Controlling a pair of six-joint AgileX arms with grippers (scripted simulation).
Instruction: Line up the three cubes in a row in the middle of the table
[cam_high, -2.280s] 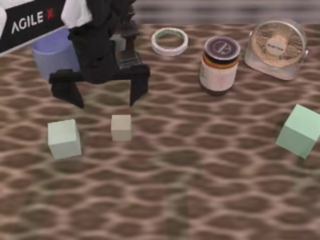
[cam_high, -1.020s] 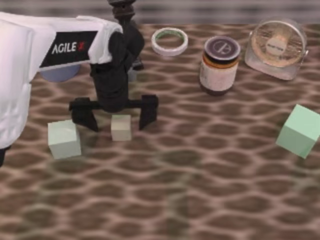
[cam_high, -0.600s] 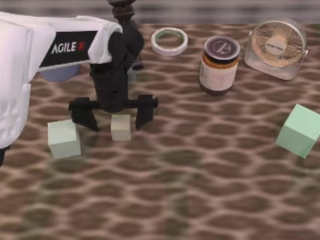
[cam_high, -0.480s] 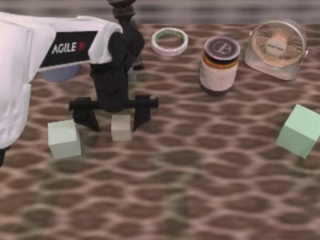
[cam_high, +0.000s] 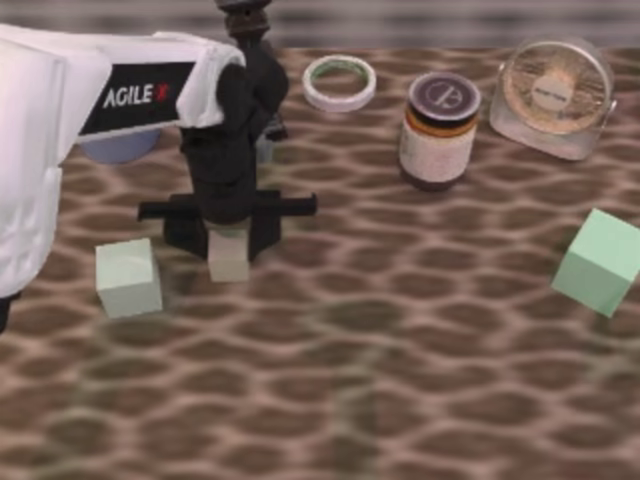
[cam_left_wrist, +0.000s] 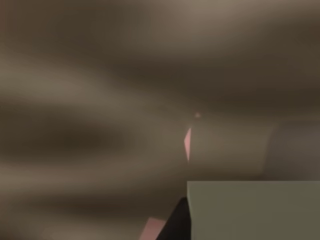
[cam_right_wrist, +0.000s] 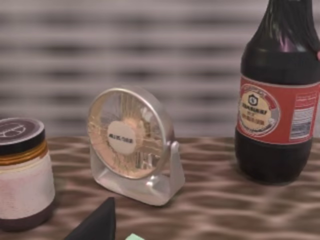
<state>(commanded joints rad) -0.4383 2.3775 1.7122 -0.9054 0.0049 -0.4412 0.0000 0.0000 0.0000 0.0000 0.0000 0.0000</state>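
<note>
Open table (cam_high: 400, 360) right of jar (cam_high: 438, 130)

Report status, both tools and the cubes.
Left tool shut on small cube. Right tool out of top view, state unknown. Pale cube just left of it, mint cube far right, row not formed. Middle unobstructed.

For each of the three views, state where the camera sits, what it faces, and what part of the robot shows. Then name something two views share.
Top view: above the table, looking down; left arm, its hand on the small cube.
Left wrist view: on the left arm, close against the small cube; a dark finger shows.
Right wrist view: on the right arm, facing fan, jar, bottle; a dark tip shows.
Shared: fan and jar in top and right wrist views.
</note>
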